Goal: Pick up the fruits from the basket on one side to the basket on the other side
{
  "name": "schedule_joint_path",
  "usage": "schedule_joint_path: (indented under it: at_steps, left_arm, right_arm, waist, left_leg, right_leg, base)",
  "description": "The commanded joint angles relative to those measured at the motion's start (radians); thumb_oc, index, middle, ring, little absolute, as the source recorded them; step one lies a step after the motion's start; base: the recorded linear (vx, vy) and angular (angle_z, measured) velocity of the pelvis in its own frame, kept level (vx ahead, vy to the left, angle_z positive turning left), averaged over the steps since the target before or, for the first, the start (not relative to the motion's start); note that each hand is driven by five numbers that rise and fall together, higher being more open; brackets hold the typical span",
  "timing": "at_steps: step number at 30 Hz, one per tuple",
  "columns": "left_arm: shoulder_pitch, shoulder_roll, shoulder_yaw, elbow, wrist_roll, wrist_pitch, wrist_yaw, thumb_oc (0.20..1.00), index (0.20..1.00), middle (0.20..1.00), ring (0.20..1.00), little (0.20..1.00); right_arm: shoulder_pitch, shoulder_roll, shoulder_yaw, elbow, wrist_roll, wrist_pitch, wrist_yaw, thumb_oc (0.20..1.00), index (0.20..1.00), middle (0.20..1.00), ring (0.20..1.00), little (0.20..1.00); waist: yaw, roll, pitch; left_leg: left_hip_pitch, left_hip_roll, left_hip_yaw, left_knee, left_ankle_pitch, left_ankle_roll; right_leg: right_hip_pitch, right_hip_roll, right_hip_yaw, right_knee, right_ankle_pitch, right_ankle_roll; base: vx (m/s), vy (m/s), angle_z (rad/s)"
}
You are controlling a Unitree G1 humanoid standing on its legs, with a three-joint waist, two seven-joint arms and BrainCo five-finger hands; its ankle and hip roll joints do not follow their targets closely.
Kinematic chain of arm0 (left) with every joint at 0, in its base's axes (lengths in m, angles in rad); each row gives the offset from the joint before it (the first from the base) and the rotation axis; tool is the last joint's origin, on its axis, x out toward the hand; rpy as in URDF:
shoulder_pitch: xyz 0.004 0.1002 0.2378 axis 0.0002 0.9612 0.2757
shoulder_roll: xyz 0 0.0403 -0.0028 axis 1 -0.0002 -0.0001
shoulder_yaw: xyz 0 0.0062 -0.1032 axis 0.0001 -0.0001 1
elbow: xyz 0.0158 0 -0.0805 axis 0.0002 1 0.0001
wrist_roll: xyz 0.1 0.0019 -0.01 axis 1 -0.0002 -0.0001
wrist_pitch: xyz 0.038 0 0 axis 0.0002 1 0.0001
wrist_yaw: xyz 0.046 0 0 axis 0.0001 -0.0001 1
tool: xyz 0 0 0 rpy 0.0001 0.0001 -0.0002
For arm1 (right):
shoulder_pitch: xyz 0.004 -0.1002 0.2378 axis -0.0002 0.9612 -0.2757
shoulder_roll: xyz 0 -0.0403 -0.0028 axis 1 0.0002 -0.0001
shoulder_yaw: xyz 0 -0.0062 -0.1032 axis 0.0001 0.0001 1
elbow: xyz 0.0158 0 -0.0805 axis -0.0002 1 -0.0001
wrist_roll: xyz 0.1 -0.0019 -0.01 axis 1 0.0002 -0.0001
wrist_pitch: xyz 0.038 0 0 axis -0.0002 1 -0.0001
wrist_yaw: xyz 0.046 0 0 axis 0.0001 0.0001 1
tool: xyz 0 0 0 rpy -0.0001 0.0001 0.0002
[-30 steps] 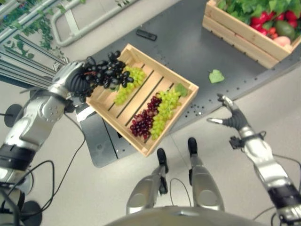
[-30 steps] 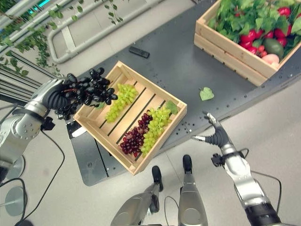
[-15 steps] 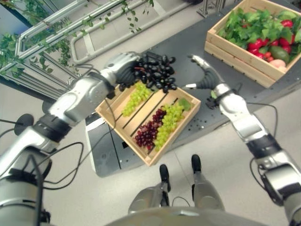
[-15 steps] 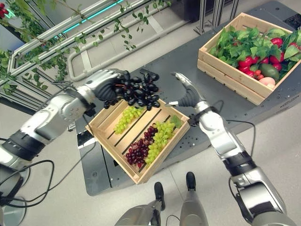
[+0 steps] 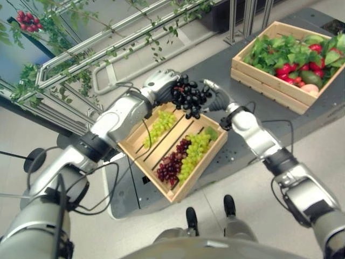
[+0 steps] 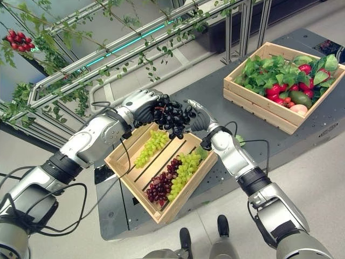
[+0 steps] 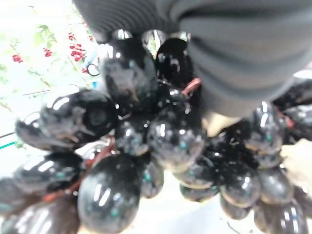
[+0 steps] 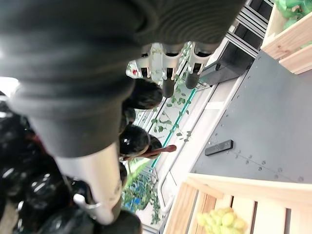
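So the black grapes [image 6: 171, 117] are up in the air right now, out of the near crate [image 6: 161, 164] and hanging above its 12 o'clock corner. The left hand [image 6: 141, 105] has its fingers curled around the bunch from the 9 o'clock side, and the left wrist view backs that up, with grapes packed right against the palm. The right hand [image 6: 197, 117] is pressed up against the bunch from 3 o'clock. Its fingers look mostly straight and cupped against the grapes, not really wrapped around them, so to me this reads as a hand-over that hasn't finished.

Progress-wise: early days. Two green bunches, one at the crate's 11 o'clock [image 6: 151, 147] and one toward 3 o'clock [image 6: 184, 164], plus a red bunch [image 6: 161, 184], are sitting in the near crate. The far crate [image 6: 278, 78], off at 2 o'clock on the dark surface [image 6: 213, 86], already looks crammed with leafy greens and red produce.

Room to move looks decent. There's a bare stretch of surface between the two crates, with just one loose leaf [image 6: 239, 140] on it. The things I'd watch are the wooden rim of the far crate and the metal rails and vines at 11 o'clock behind the left arm.
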Motion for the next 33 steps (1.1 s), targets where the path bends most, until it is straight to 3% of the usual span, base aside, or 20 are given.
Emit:
schedule_joint_path:
  at_steps: [1, 5, 8, 9, 10, 11, 17, 24, 27, 28, 30, 32, 33]
  left_arm:
    - [-0.059, -0.029, -0.047, 0.044, 0.018, -0.006, 0.035, 0.2, 0.2, 0.2, 0.2, 0.2]
    - [-0.081, -0.07, -0.069, 0.087, 0.037, -0.013, 0.049, 0.2, 0.2, 0.2, 0.2, 0.2]
    - [-0.104, -0.096, -0.098, 0.147, 0.056, -0.017, 0.055, 0.2, 0.2, 0.2, 0.2, 0.2]
    - [-0.104, -0.098, -0.099, 0.149, 0.056, -0.017, 0.056, 0.2, 0.2, 0.2, 0.2, 0.2]
    - [-0.115, -0.105, -0.112, 0.184, 0.062, -0.012, 0.059, 0.2, 0.2, 0.2, 0.2, 0.2]
    - [-0.103, -0.07, -0.105, 0.233, 0.07, 0.015, 0.088, 0.2, 0.2, 0.2, 0.2, 0.2]
    - [-0.084, -0.023, -0.11, 0.219, 0.055, -0.012, 0.072, 0.2, 0.2, 0.2, 0.2, 0.2]
    - [-0.057, 0.037, -0.079, 0.158, 0.043, -0.026, 0.072, 0.2, 0.2, 0.2, 0.2, 0.2]
    - [-0.047, 0.051, -0.058, 0.136, 0.031, -0.025, 0.072, 0.2, 0.2, 0.2, 0.2, 0.2]
    - [-0.061, 0.054, -0.053, 0.135, 0.021, -0.021, 0.078, 0.2, 0.2, 0.2, 0.2, 0.2]
    - [-0.063, 0.056, -0.045, 0.129, 0.014, -0.021, 0.079, 0.2, 0.2, 0.2, 0.2, 0.2]
    - [-0.07, 0.055, -0.039, 0.113, 0.011, -0.018, 0.081, 0.2, 0.2, 0.2, 0.2, 0.2]
    - [-0.07, 0.055, -0.039, 0.112, 0.011, -0.017, 0.08, 0.2, 0.2, 0.2, 0.2, 0.2]
  right_arm:
    - [-0.12, 0.086, 0.0, -0.067, 0.082, -0.08, -0.024, 1.0, 1.0, 1.0, 1.0, 1.0]
    - [-0.098, 0.106, 0.018, -0.105, 0.193, -0.1, 0.005, 1.0, 1.0, 1.0, 1.0, 1.0]
    - [-0.079, 0.145, 0.057, -0.124, 0.466, -0.124, 0.062, 1.0, 1.0, 1.0, 1.0, 1.0]
    - [-0.079, 0.143, 0.057, -0.124, 0.47, -0.124, 0.062, 1.0, 1.0, 1.0, 1.0, 1.0]
    - [-0.072, 0.16, 0.085, -0.14, 0.596, -0.133, 0.086, 1.0, 1.0, 1.0, 1.0, 1.0]
    - [-0.087, 0.161, 0.098, -0.141, 0.66, -0.113, 0.093, 1.0, 1.0, 1.0, 1.0, 1.0]
    - [-0.055, 0.204, 0.138, -0.191, 0.953, -0.152, 0.151, 1.0, 1.0, 1.0, 1.0, 1.0]
    - [-0.061, 0.153, 0.129, -0.254, 0.9, -0.17, 0.139, 1.0, 1.0, 1.0, 1.0, 1.0]
    - [-0.061, 0.143, 0.112, -0.243, 0.788, -0.172, 0.104, 1.0, 1.0, 1.0, 1.0, 1.0]
    - [-0.07, 0.132, 0.103, -0.227, 0.683, -0.168, 0.076, 1.0, 1.0, 1.0, 1.0, 1.0]
    - [-0.066, 0.129, 0.093, -0.221, 0.647, -0.162, 0.07, 1.0, 1.0, 1.0, 1.0, 1.0]
    - [-0.065, 0.103, 0.062, -0.207, 0.464, -0.153, 0.024, 1.0, 1.0, 1.0, 1.0, 1.0]
    - [-0.064, 0.103, 0.061, -0.208, 0.461, -0.152, 0.023, 1.0, 1.0, 1.0, 1.0, 1.0]
  waist:
    - [0.009, -0.069, -0.081]
    - [0.003, -0.074, -0.084]
    - [-0.001, -0.081, -0.087]
    - [-0.001, -0.081, -0.088]
    - [-0.001, -0.085, -0.091]
    - [0.008, -0.085, -0.094]
    - [0.013, -0.093, -0.097]
    - [0.017, -0.098, -0.103]
    - [0.019, -0.099, -0.105]
    - [0.019, -0.098, -0.107]
    - [0.019, -0.098, -0.108]
    - [0.017, -0.095, -0.111]
    - [0.018, -0.095, -0.111]
  left_leg:
    - [0.013, -0.041, -0.012, 0.047, -0.098, -0.01]
    - [0.019, -0.039, -0.014, 0.046, -0.099, -0.01]
    - [0.025, -0.036, -0.013, 0.046, -0.098, -0.013]
    - [0.025, -0.036, -0.013, 0.046, -0.098, -0.013]
    - [0.028, -0.035, -0.012, 0.045, -0.097, -0.014]
    - [0.029, -0.034, -0.01, 0.044, -0.096, -0.015]
    - [0.03, -0.033, -0.006, 0.048, -0.095, -0.02]
    - [0.031, -0.031, -0.006, 0.048, -0.097, -0.021]
    - [0.031, -0.031, -0.007, 0.05, -0.097, -0.02]
    - [0.03, -0.031, -0.007, 0.051, -0.097, -0.019]
    - [0.03, -0.031, -0.006, 0.05, -0.097, -0.019]
    - [0.031, -0.031, -0.009, 0.047, -0.097, -0.017]
    - [0.032, -0.031, -0.009, 0.047, -0.097, -0.017]
  right_leg:
    - [0.066, -0.032, 0.047, 0.003, -0.134, 0.097]
    - [0.073, -0.03, 0.044, 0.003, -0.136, 0.096]
    - [0.079, -0.029, 0.044, 0.003, -0.138, 0.095]
    - [0.08, -0.029, 0.043, 0.003, -0.139, 0.095]
    - [0.082, -0.028, 0.044, 0.003, -0.14, 0.096]
    - [0.083, -0.028, 0.043, 0.003, -0.141, 0.095]
    - [0.082, -0.026, 0.042, 0.003, -0.138, 0.094]
    - [0.085, -0.026, 0.039, 0.003, -0.14, 0.094]
    - [0.086, -0.026, 0.038, 0.003, -0.14, 0.094]
    - [0.086, -0.025, 0.038, 0.003, -0.14, 0.093]
    - [0.087, -0.025, 0.037, 0.003, -0.141, 0.093]
    - [0.09, -0.025, 0.036, 0.003, -0.144, 0.092]
    - [0.09, -0.025, 0.036, 0.003, -0.144, 0.092]
  base:
    - [0.0, 0.0, 0.0]
    - [0.0, 0.0, 0.0]
    - [0.0, 0.0, 0.0]
    - [0.0, 0.0, 0.0]
    - [0.0, 0.0, 0.0]
    - [0.0, 0.0, 0.0]
    - [0.0, 0.0, 0.0]
    - [0.0, 0.0, 0.0]
    - [0.0, 0.0, 0.0]
    - [0.0, 0.0, 0.0]
    - [0.0, 0.0, 0.0]
    - [0.0, 0.0, 0.0]
    - [0.0, 0.0, 0.0]
